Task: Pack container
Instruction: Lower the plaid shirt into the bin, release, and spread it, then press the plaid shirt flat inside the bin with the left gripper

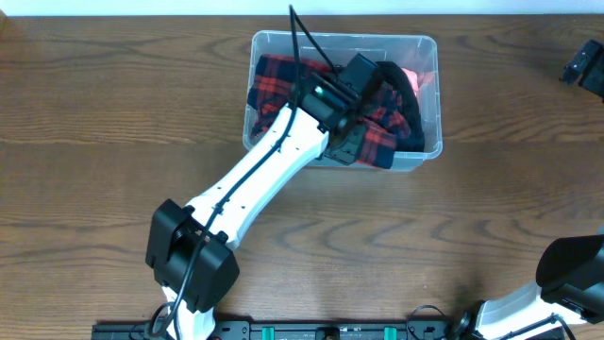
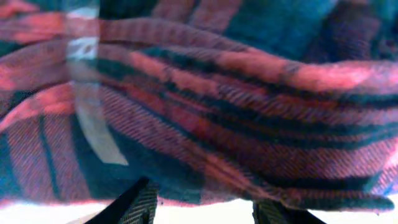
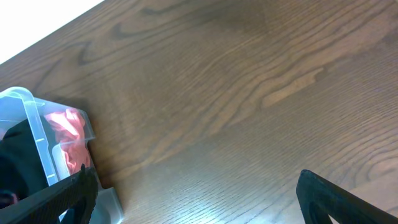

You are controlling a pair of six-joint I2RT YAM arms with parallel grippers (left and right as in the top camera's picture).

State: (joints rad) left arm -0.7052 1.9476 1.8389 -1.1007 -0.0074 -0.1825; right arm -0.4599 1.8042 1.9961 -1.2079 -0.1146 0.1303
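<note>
- The container [image 1: 415, 38] is a clear bin that stands on the far middle of the surface [image 1: 113, 113], with its long sides running left to right.
- A red-and-black plaid cloth [image 1: 274, 80] fills most of the container, bunched up against the left and near walls.
- A dark garment [image 1: 408, 113] lies along the right side, and a pinkish-red item [image 1: 418, 77] shows in the far right corner.
- The left arm [image 1: 264, 175] stretches from the near edge diagonally to the container, and its black wrist sits over the plaid cloth near the middle of the bin.
- In the left wrist view, the left pincer [image 2: 208, 211] is pressed close to the plaid folds, which fill nearly the whole frame.
- Only the stubs of its two fingers [image 2: 140, 205] show at the bottom edge, set apart, with the left one's tip showing in front of the cloth. I cannot tell whether they are clamped on it.
- A pale strip [image 2: 93, 118] crosses the blurred cloth on the left of that view.
- The right pincer [image 3: 199, 199] hangs over bare wood with its fingers spread wide and only wood grain between them.
- From the right wrist view, the container's end wall and the pinkish-red item sit at the far left, apart from the right pincer.
- The right arm [image 1: 571, 269] is at the near right corner, well away from the bin.
</note>
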